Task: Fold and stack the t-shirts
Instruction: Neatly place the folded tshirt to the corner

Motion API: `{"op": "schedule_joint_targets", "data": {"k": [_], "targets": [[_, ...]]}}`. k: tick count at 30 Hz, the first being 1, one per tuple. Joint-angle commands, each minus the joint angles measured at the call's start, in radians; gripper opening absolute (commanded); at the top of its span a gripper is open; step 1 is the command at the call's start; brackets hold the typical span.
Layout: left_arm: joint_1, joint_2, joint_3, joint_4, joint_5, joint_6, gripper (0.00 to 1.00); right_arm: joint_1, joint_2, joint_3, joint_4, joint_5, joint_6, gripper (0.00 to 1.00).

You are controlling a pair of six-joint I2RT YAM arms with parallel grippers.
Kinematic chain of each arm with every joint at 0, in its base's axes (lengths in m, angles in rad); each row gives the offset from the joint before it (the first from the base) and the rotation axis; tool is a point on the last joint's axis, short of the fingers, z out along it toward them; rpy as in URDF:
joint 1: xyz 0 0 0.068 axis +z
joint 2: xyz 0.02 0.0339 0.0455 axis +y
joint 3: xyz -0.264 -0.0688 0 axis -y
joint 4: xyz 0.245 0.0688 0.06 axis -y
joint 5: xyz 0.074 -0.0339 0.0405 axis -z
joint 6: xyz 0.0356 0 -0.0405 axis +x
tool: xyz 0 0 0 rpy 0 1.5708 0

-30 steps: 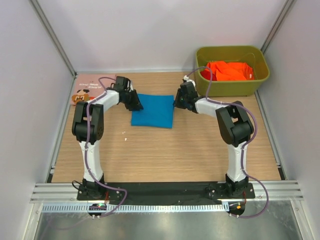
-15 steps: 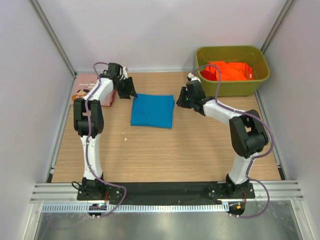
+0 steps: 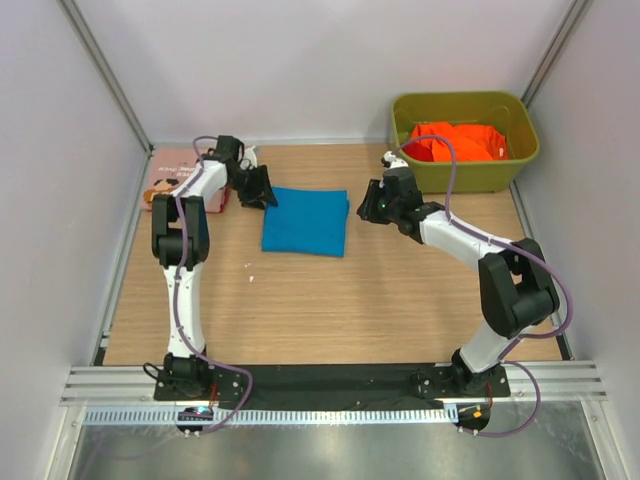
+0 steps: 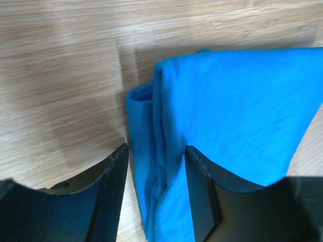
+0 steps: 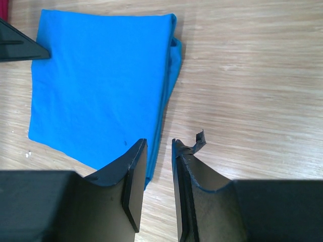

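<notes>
the plain bright blue cloth t-shirt [image 3: 305, 222] lies folded into a flat rectangle on the wooden desk [image 3: 330, 300], between the left jaws and the right jaws. over the last second both pairs have let go of it, but only the right pair has drawn back. the left jaws have come off the shirt's edge and parted; they are now closing again, with the layered fold edge lying loose on the desk below the gap. the right jaws have pulled clear to the opposite side and stand slightly parted with nothing between them, the shirt's edge just beyond one jaw tip. judgement: this fold is finished and released. beyond the left jaws, away from the blue shirt, lies the pink printed t-shirt [image 3: 162, 180]. behind the right jaws, the olive-green plastic bin [image 3: 465, 175] holds crumpled orange t-shirts [image 3: 460, 142]. stacking and further folds remain.
</notes>
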Motion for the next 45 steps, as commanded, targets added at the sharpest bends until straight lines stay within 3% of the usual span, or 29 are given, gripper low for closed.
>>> {"op": "schedule_joint_targets", "data": {"k": [1, 15, 24, 28, 29, 30, 36, 45], "targets": [[0.002, 0.051, -0.020, 0.035, 0.019, -0.007, 0.50, -0.002, -0.054, -0.012, 0.036, -0.002, -0.013, 0.34], [-0.020, 0.074, -0.020, 0.058, 0.004, -0.044, 0.46, -0.002, -0.067, -0.047, 0.055, -0.010, 0.000, 0.33], [-0.028, 0.069, -0.034, 0.064, -0.004, -0.062, 0.36, -0.002, -0.080, -0.058, 0.054, -0.016, -0.005, 0.33], [-0.047, 0.084, -0.008, 0.054, -0.044, -0.067, 0.17, -0.002, -0.080, -0.061, 0.082, -0.019, -0.007, 0.33], [-0.052, 0.084, -0.005, 0.046, -0.050, -0.065, 0.04, 0.000, -0.080, -0.063, 0.085, -0.020, -0.008, 0.33], [-0.057, 0.077, -0.005, 0.046, -0.050, -0.073, 0.00, -0.002, -0.078, -0.067, 0.088, -0.022, -0.007, 0.33], [-0.077, -0.021, -0.037, 0.051, -0.072, -0.120, 0.00, -0.002, -0.090, -0.080, 0.092, -0.016, -0.013, 0.33], [-0.063, -0.127, 0.067, -0.149, -0.243, -0.048, 0.00, 0.000, -0.037, -0.069, 0.078, -0.014, -0.007, 0.36]]}}
